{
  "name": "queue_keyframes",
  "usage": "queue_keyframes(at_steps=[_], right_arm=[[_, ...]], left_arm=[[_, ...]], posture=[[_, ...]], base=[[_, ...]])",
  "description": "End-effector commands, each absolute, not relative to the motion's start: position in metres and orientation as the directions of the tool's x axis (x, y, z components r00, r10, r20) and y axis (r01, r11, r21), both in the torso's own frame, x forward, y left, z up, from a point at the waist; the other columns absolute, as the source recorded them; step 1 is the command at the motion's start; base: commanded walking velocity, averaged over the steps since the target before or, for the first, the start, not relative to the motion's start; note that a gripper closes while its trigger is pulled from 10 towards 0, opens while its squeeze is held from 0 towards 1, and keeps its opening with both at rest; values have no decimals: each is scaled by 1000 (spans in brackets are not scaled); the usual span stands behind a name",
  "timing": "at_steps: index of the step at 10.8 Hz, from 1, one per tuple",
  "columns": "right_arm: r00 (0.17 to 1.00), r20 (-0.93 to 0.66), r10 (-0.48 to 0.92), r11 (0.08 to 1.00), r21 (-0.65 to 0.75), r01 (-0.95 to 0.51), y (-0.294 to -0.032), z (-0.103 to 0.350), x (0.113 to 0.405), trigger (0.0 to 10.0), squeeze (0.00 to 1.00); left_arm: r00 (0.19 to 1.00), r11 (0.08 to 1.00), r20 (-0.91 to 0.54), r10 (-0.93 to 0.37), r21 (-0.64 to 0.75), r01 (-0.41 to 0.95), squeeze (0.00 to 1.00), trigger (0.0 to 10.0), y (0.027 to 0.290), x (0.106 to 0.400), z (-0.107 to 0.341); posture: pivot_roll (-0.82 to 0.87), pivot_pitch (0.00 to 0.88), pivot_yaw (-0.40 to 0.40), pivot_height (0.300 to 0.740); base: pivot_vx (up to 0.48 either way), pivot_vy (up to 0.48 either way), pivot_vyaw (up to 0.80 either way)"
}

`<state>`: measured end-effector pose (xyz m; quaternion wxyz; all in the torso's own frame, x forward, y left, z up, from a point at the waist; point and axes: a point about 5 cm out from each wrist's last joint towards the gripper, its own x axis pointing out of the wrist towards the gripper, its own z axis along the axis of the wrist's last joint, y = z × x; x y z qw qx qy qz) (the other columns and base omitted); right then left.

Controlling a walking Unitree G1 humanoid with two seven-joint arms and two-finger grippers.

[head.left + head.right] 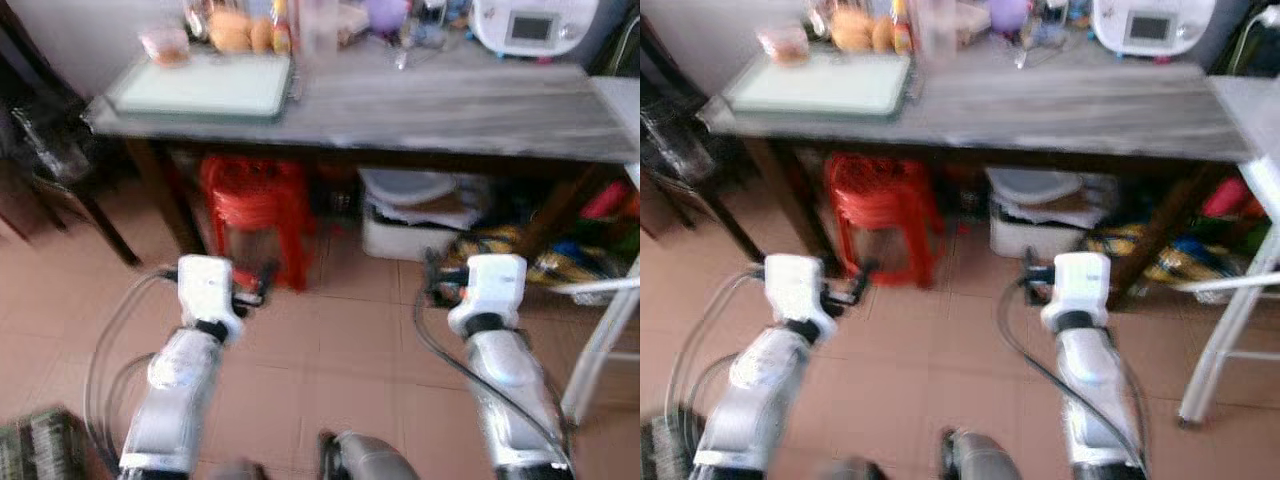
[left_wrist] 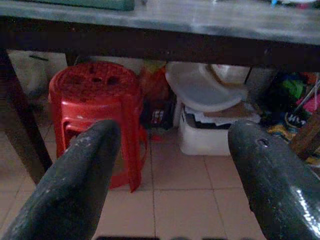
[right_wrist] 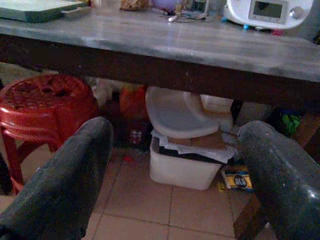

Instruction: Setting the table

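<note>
Grey streaked table (image 1: 450, 105), pale green tray (image 1: 205, 88), blurry perhaps bread, both pincers (image 2: 172, 165) (image 3: 175, 170) spread, empty

Matt grey wood-grain table (image 1: 450, 105), glossy red plastic stool (image 2: 95, 95), white plastic bin (image 3: 182, 167), smooth tiled floor (image 1: 340, 350)

we face a grey tabletop (image 1: 1060, 105) with a pale tray (image 1: 820, 85) on its left, red stool (image 1: 880, 205) and white bin (image 1: 1035, 225) underneath, both our arms low.

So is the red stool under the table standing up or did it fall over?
Standing up. The red stool has its holed seat on top and its legs down on the floor tiles, under the table.
</note>
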<state>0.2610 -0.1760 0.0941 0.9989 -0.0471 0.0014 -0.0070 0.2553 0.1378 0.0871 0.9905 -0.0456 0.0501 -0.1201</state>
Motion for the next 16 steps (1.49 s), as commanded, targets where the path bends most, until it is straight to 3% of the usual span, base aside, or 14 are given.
queue_keyframes(at_steps=[1,4,9,16], right_arm=[[1000,1,-8,996,-90,8,-176,97,261,10000,0],[1000,-3,-11,996,-88,11,-175,96,259,10000,0],[1000,2,-1,996,-87,1,-173,97,260,10000,0],[999,33,9,995,-97,-6,-170,105,257,10000,0]], left_arm=[[965,967,-95,-243,-104,233,0,10000,139,253,87],[964,966,-95,-249,-95,240,0,10000,139,253,88],[965,967,-90,-248,-86,241,0,10000,138,253,90],[973,975,-90,-212,-82,205,0,10000,144,251,95]], posture=[[-96,114,19,740],[-98,119,21,740],[-93,117,24,740],[-84,122,35,740]], base=[[0,-274,0],[0,-271,-481],[0,-266,0],[0,-460,0]])
